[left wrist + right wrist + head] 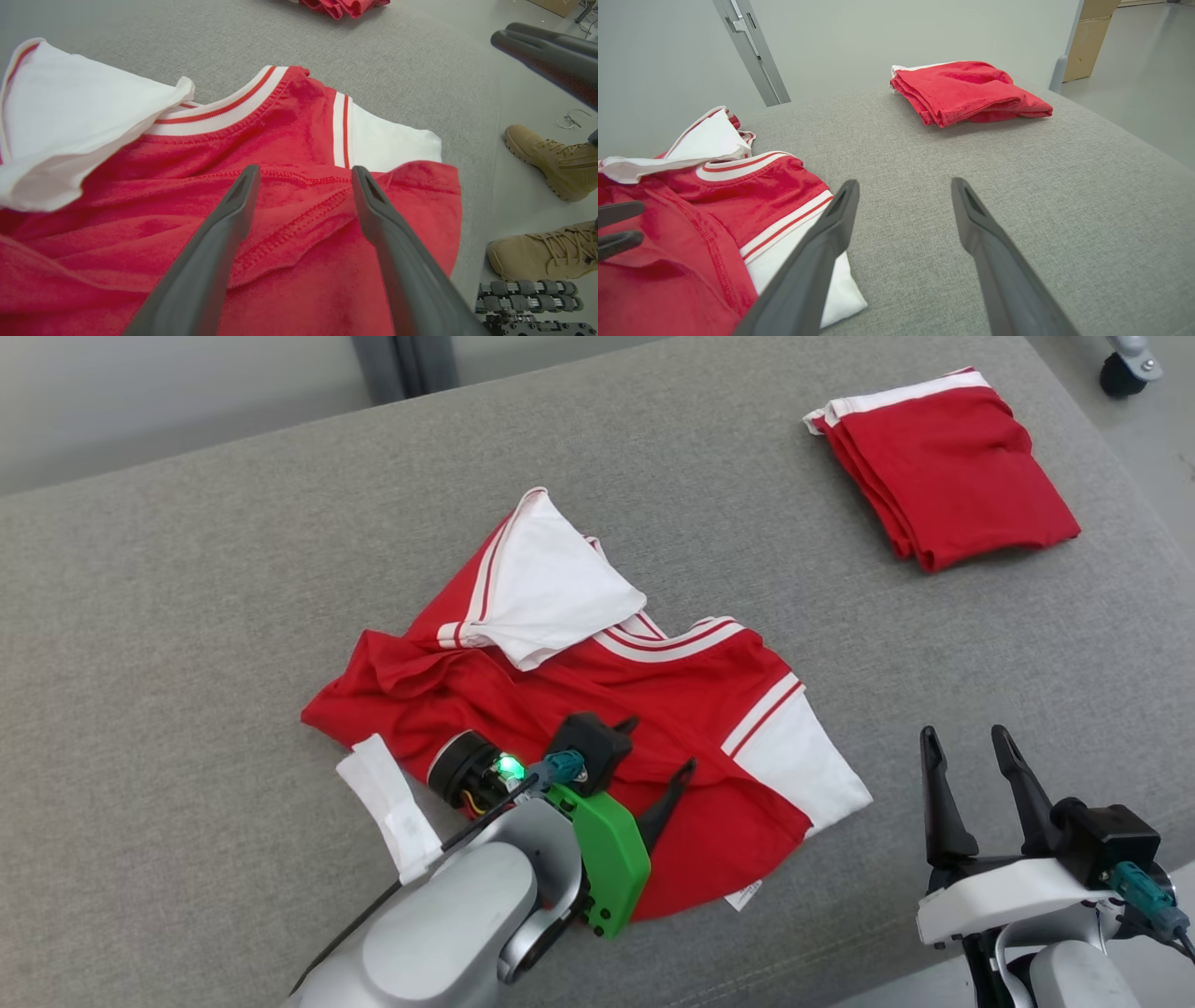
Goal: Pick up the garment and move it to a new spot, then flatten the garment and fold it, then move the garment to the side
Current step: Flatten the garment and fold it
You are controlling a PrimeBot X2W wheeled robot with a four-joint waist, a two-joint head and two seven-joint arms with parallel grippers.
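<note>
Red-and-white jersey point(597, 709) lies crumpled mid-counter point(187, 616), 1 white sleeve flipped over, hem bunched. Left hand point(659, 743) hovers over its lower body, fingers spread, gripping nothing. Right hand point(963, 735) is open and empty near the right edge. Jersey looks placed at its spot. Flattening, folding and the side move are left. 1 folded red garment point(948, 467) sits far right.

The head view looks down from high on the near side onto the grey padded surface point(187, 616), with the crumpled red-and-white garment point(672, 691) at centre and a folded red pile point(952, 467) far right. The left wrist view hangs very close over that garment, facing across it, with tan boots point(551, 158) at its right edge. The right wrist view skims low over the surface beside the garment, sharing both cloths with the head view.
</note>
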